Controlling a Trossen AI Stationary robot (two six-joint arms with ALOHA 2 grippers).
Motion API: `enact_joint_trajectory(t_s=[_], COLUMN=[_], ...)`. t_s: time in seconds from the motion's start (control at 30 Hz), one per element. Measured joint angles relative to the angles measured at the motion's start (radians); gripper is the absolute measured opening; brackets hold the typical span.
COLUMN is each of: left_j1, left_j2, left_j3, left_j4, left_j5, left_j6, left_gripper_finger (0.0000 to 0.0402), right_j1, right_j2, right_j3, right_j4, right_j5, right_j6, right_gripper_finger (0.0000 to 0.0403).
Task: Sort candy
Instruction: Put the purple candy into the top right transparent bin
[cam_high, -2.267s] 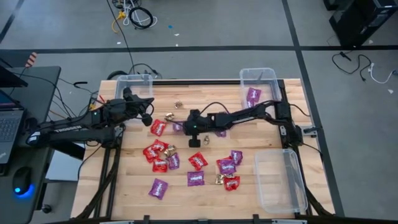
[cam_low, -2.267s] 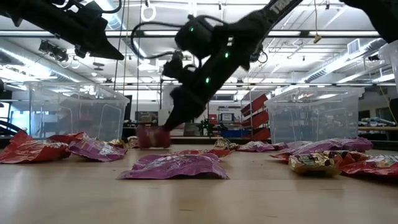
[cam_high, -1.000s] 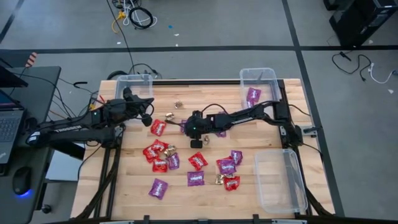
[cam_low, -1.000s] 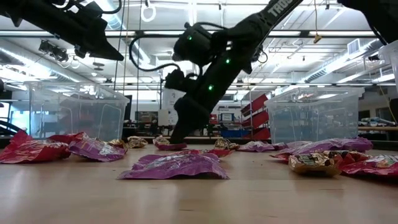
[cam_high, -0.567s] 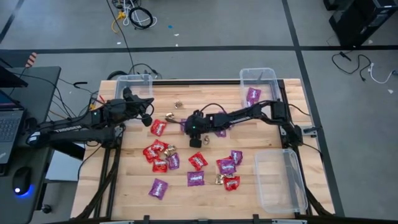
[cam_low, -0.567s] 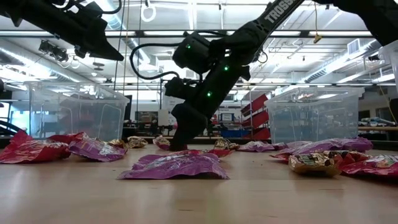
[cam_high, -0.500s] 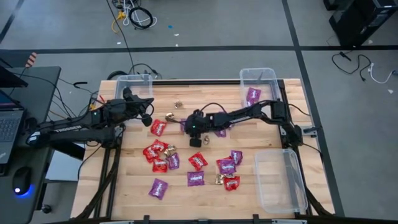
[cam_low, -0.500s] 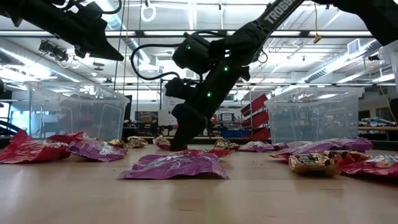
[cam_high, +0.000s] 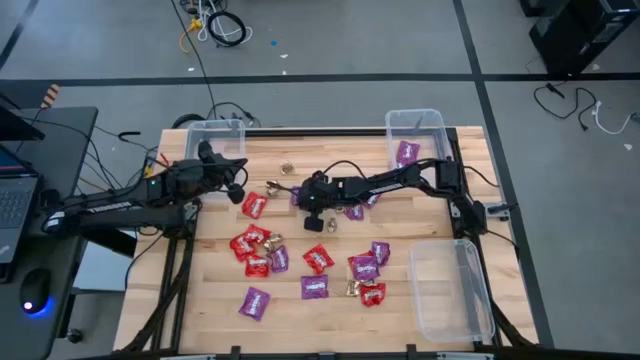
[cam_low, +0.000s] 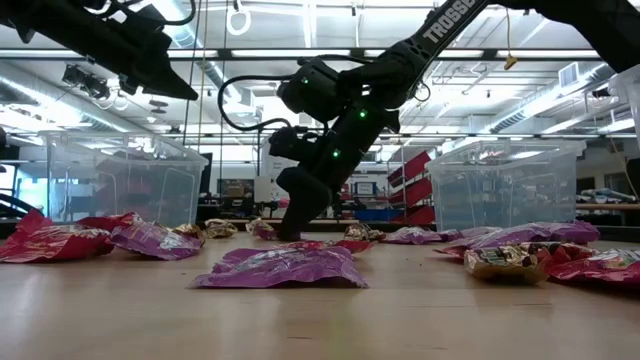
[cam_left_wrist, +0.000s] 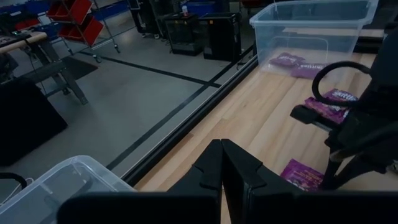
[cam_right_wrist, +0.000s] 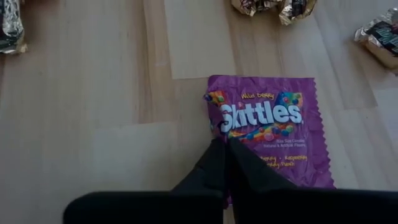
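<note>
Red, purple and gold candy lies scattered on the wooden table (cam_high: 210, 300), most of it in the near middle (cam_high: 310, 265). My right gripper (cam_high: 301, 197) (cam_low: 288, 233) reaches in from the right and points down at a flat purple packet (cam_right_wrist: 267, 124) in the table's middle. Its fingers are shut, tips at the packet's side edge (cam_right_wrist: 222, 144). My left gripper (cam_high: 240, 185) hovers shut (cam_left_wrist: 222, 163) above the table's far left, near a red packet (cam_high: 255, 205). My right gripper has its shut fingertips (cam_right_wrist: 217, 152) down on the purple packet, just inside one long side edge (cam_right_wrist: 212, 124), coming slanting from above and from the table's right. The packet lies flat on the table. Whether a layer is pinched between the fingers cannot be told.
A clear bin (cam_high: 215, 135) stands at the far left corner. A second (cam_high: 415, 125) at the far right holds purple packets (cam_high: 407, 152). A third (cam_high: 450, 290) sits at the near right edge. Gold pieces (cam_high: 287, 168) (cam_right_wrist: 273, 6) lie close to the right gripper.
My right gripper has come down onto the purple packet. My left arm has kept still.
</note>
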Motion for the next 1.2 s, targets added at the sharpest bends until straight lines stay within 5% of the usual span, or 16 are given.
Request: enact_joint_trajectory(t_s=[0.6, 1.2], left_j1=[0.000, 0.000], left_j2=[0.000, 0.000], left_j3=[0.000, 0.000], left_j4=[0.003, 0.003], left_j5=[0.000, 0.000], left_j6=[0.000, 0.000], left_gripper_finger=[0.0009, 0.0009], right_j1=[0.017, -0.031], right_j2=[-0.128, -0.432], right_j3=[-0.003, -0.001], right_j4=[-0.035, -0.333], right_j5=[0.020, 0.168], right_j6=[0.066, 0.078], right_gripper_finger=[0.0000, 0.0000])
